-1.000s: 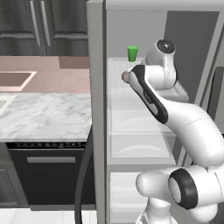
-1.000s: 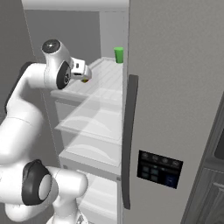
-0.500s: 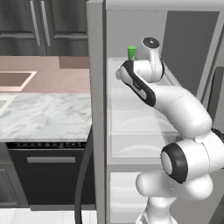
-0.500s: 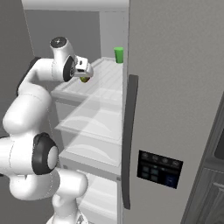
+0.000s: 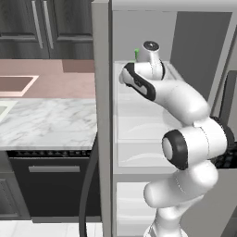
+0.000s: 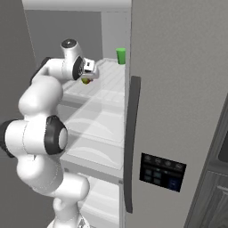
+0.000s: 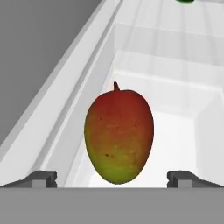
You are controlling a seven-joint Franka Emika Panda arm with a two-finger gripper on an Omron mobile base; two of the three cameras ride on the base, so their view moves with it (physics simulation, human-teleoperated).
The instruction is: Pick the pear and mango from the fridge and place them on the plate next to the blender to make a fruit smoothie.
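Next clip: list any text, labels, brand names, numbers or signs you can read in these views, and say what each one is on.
No readable text in any view.
Fridge door: dark control panel with small bluish icons, too small and blurred to read.
Mango: no sticker or label.
Green cup: plain, no marking.
Arm and open gripper: no brand visible.
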